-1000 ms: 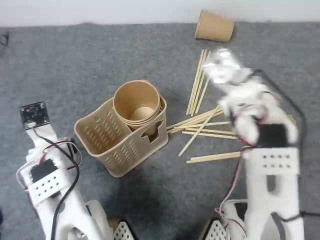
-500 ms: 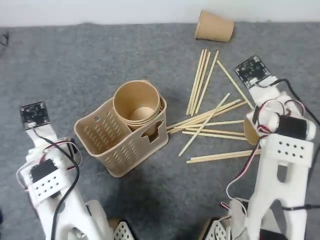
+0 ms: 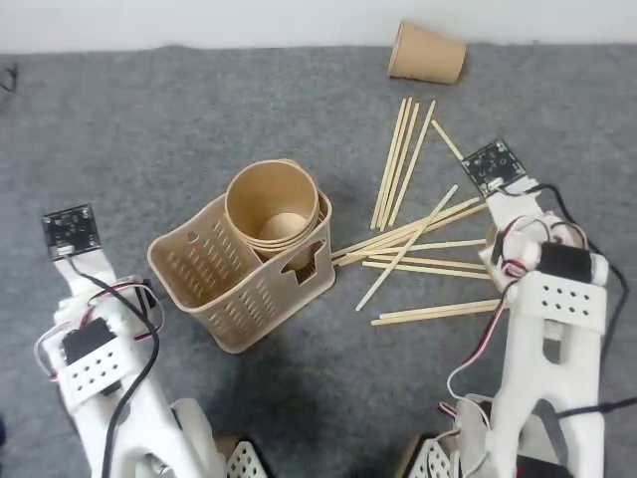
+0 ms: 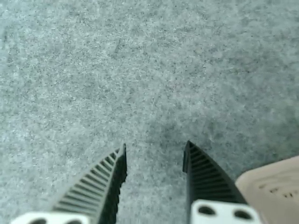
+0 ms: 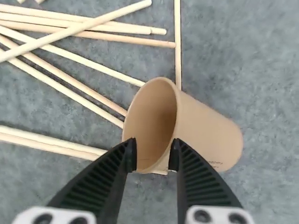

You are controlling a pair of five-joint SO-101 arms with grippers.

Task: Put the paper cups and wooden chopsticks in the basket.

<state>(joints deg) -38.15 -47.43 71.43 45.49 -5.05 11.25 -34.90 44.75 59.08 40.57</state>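
Observation:
A tan slotted basket [image 3: 224, 289] stands left of centre with stacked paper cups [image 3: 272, 204] upright inside it. Another paper cup [image 3: 426, 52] lies on its side at the far edge. Wooden chopsticks [image 3: 408, 239] lie scattered right of the basket. A third paper cup [image 5: 201, 130] lies on its side among chopsticks [image 5: 70, 60]. My right gripper [image 5: 153, 147] is open, its fingers straddling the lower rim of that cup's mouth. My left gripper [image 4: 155, 149] hangs open over bare carpet, just left of the basket's corner [image 4: 275, 182].
Grey carpet covers the table, which ends at a white wall at the far edge. The right arm [image 3: 547, 299] stands over the right ends of the chopsticks. The left arm [image 3: 90, 339] stands at the near left, beside the basket.
The right arm swung from above the far chopsticks toward the right, then settled lower over a lying cup. The left arm has kept still.

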